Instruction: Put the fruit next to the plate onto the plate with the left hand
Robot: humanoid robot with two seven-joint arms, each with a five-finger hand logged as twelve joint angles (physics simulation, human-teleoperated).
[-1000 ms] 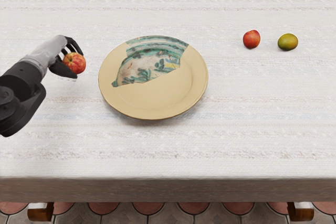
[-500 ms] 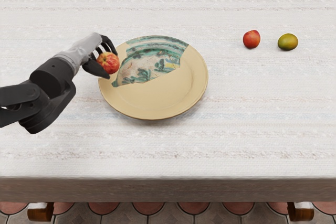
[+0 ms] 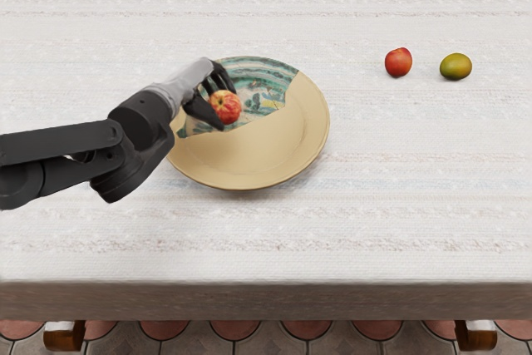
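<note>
The left hand is holding the red apple over the patterned left portion of the plate. The dark fingers are curling over the top of the fruit and the thumb is pressing in from below, so the grasp is closed around it. The left arm is showing from the picture's left edge and is spanning the plate's near-left rim. Whether the apple is touching the plate or hanging just above it cannot be told from this view.

Judged progress: pickup and transfer are done, since the fruit is sitting inside the plate's outline rather than beside it. Remaining steps: lower the apple to contact if a gap exists, open the fingers, and clear the hand without rolling the fruit toward the rim.

A second red apple and a green-orange fruit are lying well apart from the plate, at the far right of the table. The right arm is not appearing in view.
</note>
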